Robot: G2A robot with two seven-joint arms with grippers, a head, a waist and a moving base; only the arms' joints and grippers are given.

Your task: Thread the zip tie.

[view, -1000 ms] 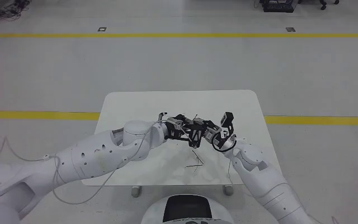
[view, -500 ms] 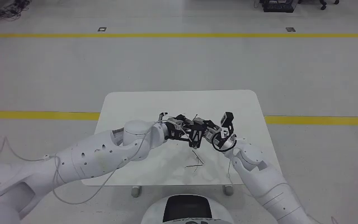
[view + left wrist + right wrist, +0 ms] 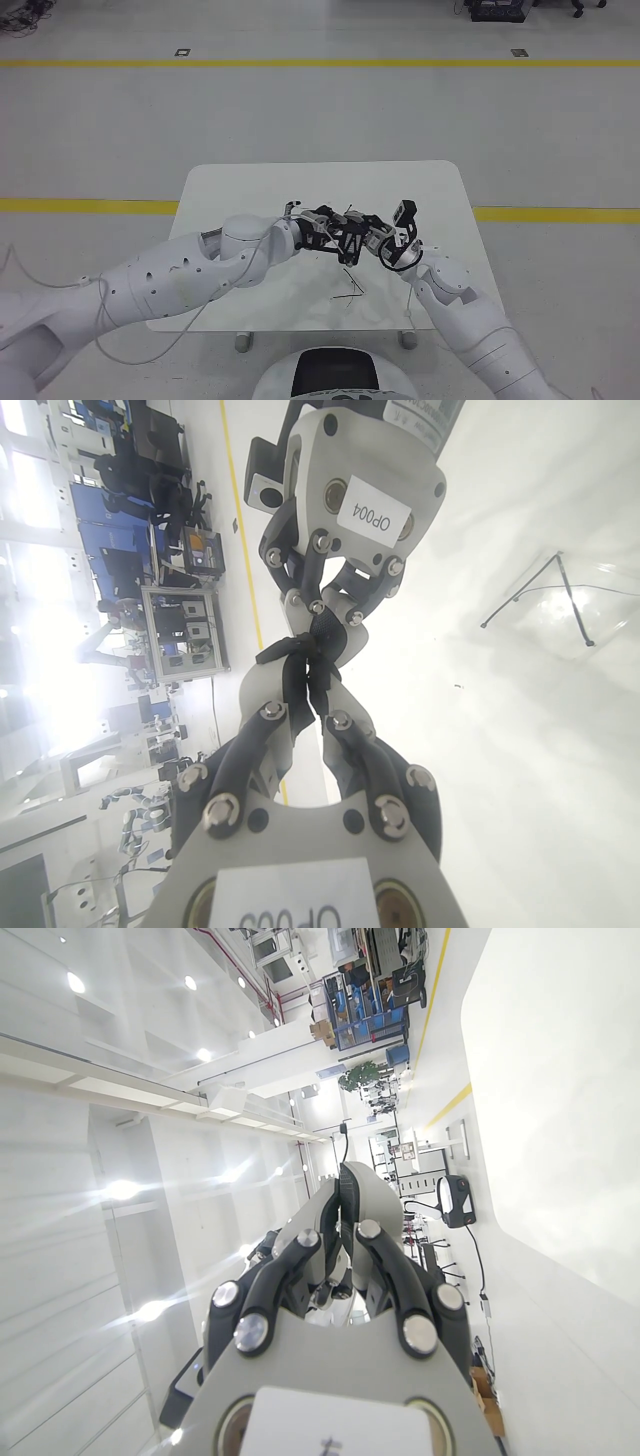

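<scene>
Threading not visibly done. Right tool (image 3: pixel 343 1180) pinches zip tie (image 3: pixel 345 1143) above counter (image 3: pixel 240 190), one end poking free past the tips. Left tool (image 3: pixel 306 682) is pressed together, tip against tip with it; cannot tell whether it grips the tie. Closing the loop remains, by my judgement.

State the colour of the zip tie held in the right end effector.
Black. The zip tie shows best in the right wrist view.

The zip tie (image 3: pixel 343 1128) was black. The left gripper (image 3: pixel 306 670) and right gripper (image 3: pixel 344 1175) were grey with black links. The table (image 3: pixel 250 190) was white, with a yellow floor stripe (image 3: pixel 300 63) at its 12 o'clock.
</scene>
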